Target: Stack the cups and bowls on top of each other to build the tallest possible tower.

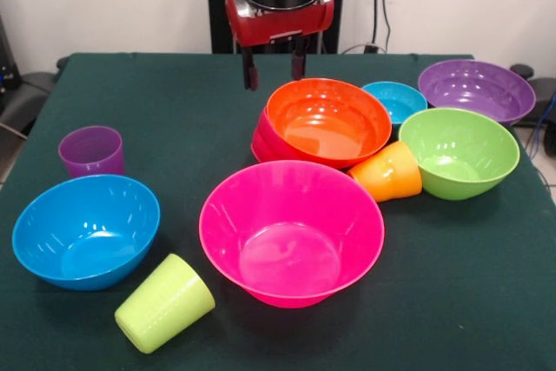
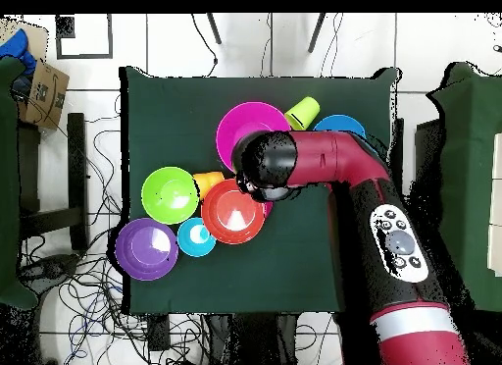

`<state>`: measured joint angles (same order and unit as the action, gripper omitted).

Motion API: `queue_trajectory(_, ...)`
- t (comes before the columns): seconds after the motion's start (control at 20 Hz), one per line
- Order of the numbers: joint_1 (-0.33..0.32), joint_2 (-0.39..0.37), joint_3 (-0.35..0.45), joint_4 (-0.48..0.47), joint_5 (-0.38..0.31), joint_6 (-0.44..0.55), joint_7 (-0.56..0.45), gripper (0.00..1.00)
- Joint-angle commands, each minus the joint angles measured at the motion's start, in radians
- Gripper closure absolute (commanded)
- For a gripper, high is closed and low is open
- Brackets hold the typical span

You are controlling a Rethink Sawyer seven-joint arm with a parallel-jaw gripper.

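Front view, left to right: purple cup point(image 1: 91, 150) upright near the left edge; blue bowl point(image 1: 86, 229) in front of it; green cup point(image 1: 164, 303) on its side just beside the blue bowl. Pink bowl point(image 1: 292, 231) sits alone at centre front, upright, not on anything. Behind it the orange bowl point(image 1: 327, 122) rests tilted on a red bowl point(image 1: 261, 138), of which only the edge shows: a two-piece tower so far. Orange cup point(image 1: 388, 172) lies tipped between this stack and the green bowl point(image 1: 459, 153); light blue bowl point(image 1: 394, 100) and purple bowl point(image 1: 476, 89) stand behind. Gripper point(image 1: 274, 69) hangs above the table just behind the orange bowl's left rim, fingers apart, holding nothing. Judgement: between placements, choosing the next piece. The next move calls for gripping a bowl wall by the rim; the stack's lean could let an added piece slide.
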<state>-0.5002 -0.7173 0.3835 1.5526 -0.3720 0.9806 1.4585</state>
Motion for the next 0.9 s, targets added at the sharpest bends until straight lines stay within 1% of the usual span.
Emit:
queue_trajectory(0.05,0.043,0.036,0.043,-0.063,-0.061,0.134,-0.123,0.00)
queue_trajectory(0.1,0.049,0.025,0.032,-0.049,-0.063,0.140,-0.102,0.00)
queue_trajectory(0.25,0.041,-0.010,0.021,0.001,-0.055,0.110,-0.075,0.00)
queue_trajectory(0.35,0.020,-0.028,0.012,0.033,-0.044,0.093,-0.068,0.00)
queue_trajectory(0.45,-0.007,-0.067,-0.002,0.093,-0.034,0.067,-0.060,0.00)
queue_trajectory(0.6,-0.051,-0.195,-0.020,0.211,0.017,0.046,-0.045,0.00)
queue_trajectory(0.75,-0.081,-0.333,-0.039,0.299,0.088,0.079,-0.030,0.00)
queue_trajectory(0.85,-0.092,-0.417,-0.058,0.338,0.129,0.114,-0.021,0.00)
queue_trajectory(0.9,-0.088,-0.450,-0.073,0.347,0.135,0.132,-0.011,0.00)
